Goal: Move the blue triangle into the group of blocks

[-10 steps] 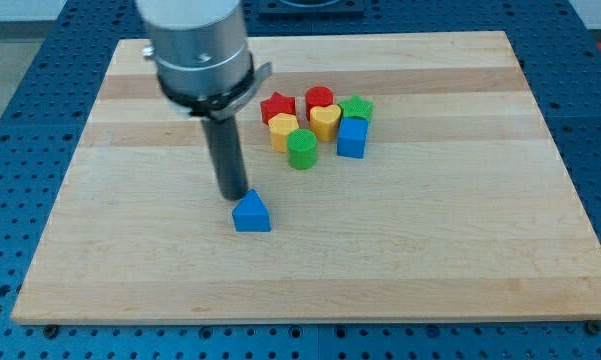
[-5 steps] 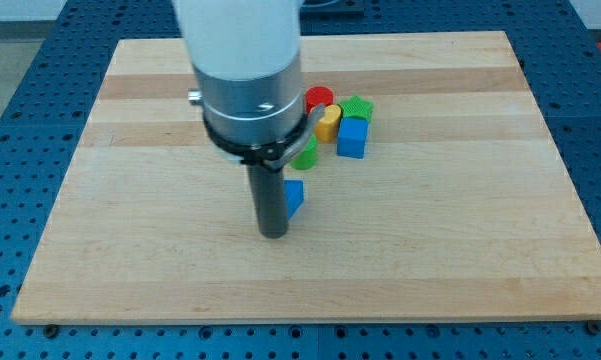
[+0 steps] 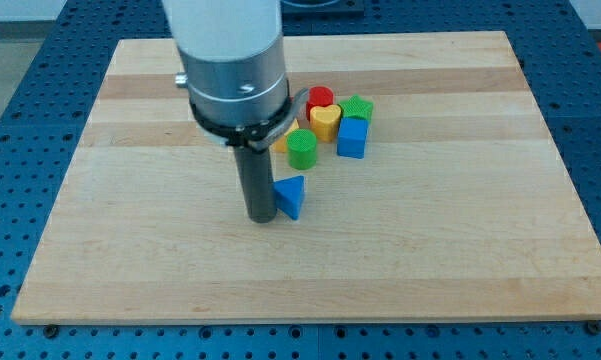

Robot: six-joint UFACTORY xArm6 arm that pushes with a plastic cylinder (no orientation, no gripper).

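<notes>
The blue triangle point(image 3: 291, 196) lies on the wooden board point(image 3: 460, 250), just below the group of blocks. My tip point(image 3: 261, 217) touches the triangle's left side. The group holds a green cylinder point(image 3: 302, 148), a yellow heart point(image 3: 326, 121), a red cylinder point(image 3: 320, 97), a green block point(image 3: 358, 107) and a blue cube point(image 3: 352, 138). A yellow block point(image 3: 283, 139) shows only as a sliver behind the arm. The triangle sits a short gap below the green cylinder.
The arm's wide metal body point(image 3: 235, 70) hides the left part of the group. The board is ringed by a blue perforated table point(image 3: 10, 120).
My tip moved from just behind the triangle to its left side. The triangle slid up and to the right, closer to the green cylinder.
</notes>
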